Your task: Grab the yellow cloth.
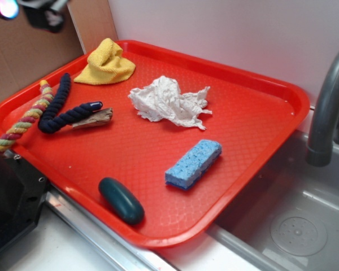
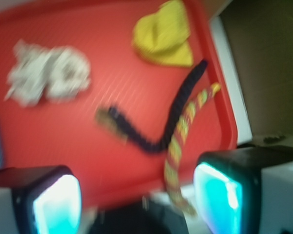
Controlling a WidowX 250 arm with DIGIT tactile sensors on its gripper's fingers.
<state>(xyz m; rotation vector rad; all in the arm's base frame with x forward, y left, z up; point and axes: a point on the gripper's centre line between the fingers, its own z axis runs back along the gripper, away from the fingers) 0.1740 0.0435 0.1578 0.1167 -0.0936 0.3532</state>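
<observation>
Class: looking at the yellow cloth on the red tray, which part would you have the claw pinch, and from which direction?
Pinch the raised peak of the yellow cloth, coming straight down from above. It sits bunched with a pointed top near the tray corner, so the peak offers a fold to close on; the flat skirt does not. The dark rope lies close beside it, so a side approach looks riskier.

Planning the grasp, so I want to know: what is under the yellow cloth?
The yellow cloth sits bunched on the red tray, near its far corner. Only the tray's surface shows around it; whatever lies beneath its folds is covered. The tool is open, away from it.
</observation>
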